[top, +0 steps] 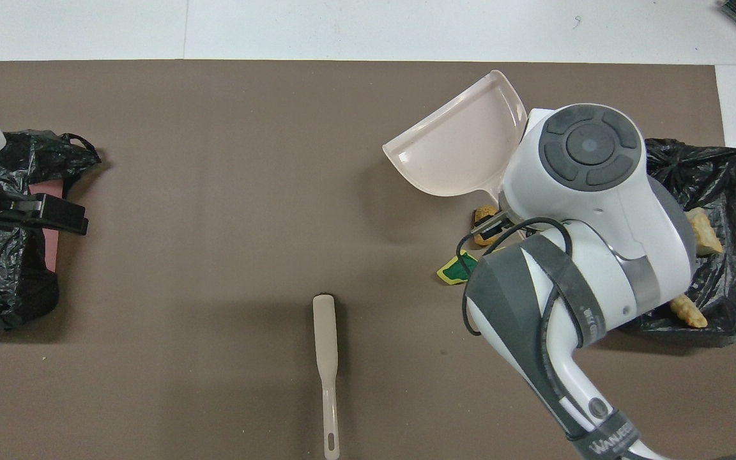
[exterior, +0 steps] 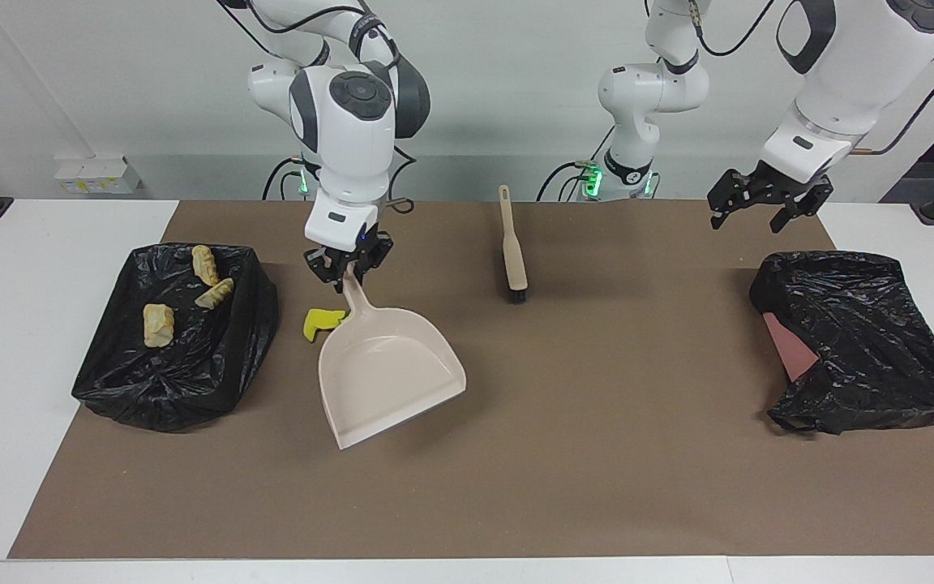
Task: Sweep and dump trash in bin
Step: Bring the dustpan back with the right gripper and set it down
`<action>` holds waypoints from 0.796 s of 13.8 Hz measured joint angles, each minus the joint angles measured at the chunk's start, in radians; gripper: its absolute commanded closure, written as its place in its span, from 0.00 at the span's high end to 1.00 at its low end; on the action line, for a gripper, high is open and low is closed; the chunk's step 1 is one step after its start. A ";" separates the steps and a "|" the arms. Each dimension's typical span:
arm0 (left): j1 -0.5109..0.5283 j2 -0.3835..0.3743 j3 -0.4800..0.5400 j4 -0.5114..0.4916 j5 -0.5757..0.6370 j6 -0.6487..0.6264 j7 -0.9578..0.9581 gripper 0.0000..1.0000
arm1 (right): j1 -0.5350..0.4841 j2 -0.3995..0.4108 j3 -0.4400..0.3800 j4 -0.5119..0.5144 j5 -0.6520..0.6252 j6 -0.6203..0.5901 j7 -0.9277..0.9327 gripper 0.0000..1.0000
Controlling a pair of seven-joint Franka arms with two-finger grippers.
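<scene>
We see the right gripper point(exterior: 348, 272) raised well over the brown mat point(exterior: 597, 454) toward the right arm's end of the worktop point(exterior: 21, 365), its jaws clenched on the handle of the beige dustpan point(exterior: 386, 373). The dustpan's scoop points away from the robots, and its pan looks bare of trash. Just beside the handle, on the mat, lies a yellow sponge bit with a dark green face point(exterior: 323, 322); in the overhead view a tan-orange piece point(top: 484, 220) shows close to it, partly hidden under the right arm. Between these and the end of the worktop sits a black bag-lined bin point(exterior: 183, 381), and three tan bread-like pieces point(exterior: 159, 324) rest on its plastic. We can count only these five lumps; any others we cannot make out. The beige-handled brush point(exterior: 512, 255) lies on the mat near the middle of the worktop, its black bristles pointing away from the robots and its handle toward them, well apart from both grippers. The left gripper point(exterior: 767, 209) hangs in the air over the edge of a second black bag point(exterior: 864, 349) at the left arm's end, jaws released and holding nothing. A reddish surface shows where that bag gapes.
</scene>
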 measured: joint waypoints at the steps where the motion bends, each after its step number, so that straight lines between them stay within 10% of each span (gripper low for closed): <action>1: 0.000 0.000 0.000 0.000 0.000 0.000 0.000 1.00 | 0.014 0.010 0.001 0.000 0.040 0.027 0.082 0.00; 11: 0.001 0.000 0.000 0.000 0.000 0.000 0.000 1.00 | 0.306 0.423 0.006 0.221 0.126 0.371 0.710 0.09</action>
